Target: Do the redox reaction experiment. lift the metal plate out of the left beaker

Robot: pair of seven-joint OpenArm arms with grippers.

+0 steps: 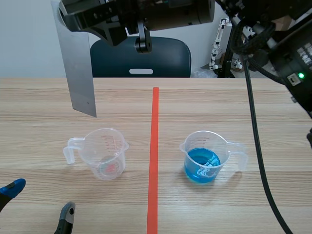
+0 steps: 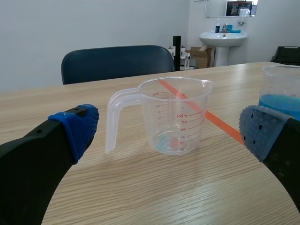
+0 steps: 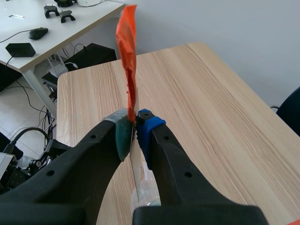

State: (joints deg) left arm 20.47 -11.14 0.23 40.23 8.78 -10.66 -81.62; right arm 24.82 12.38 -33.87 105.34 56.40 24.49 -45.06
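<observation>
The right claw (image 3: 136,129) pinches the plate (image 1: 78,73) near its upper end only. With so thin a hold it could, I judge, slip or swing. The plate hangs clear above the left beaker (image 1: 105,153), its long axis near vertical and its lower end pointing down. The left claw (image 1: 39,202) sits spread, low beside the beaker.

The metal plate (image 1: 78,73) runs off the scene view's upper edge behind the right arm (image 1: 165,12), while the left gripper (image 1: 41,200) shows only two fingertips at the lower edge and the blue-filled beaker (image 2: 281,86) is cropped in the left wrist view.
</observation>
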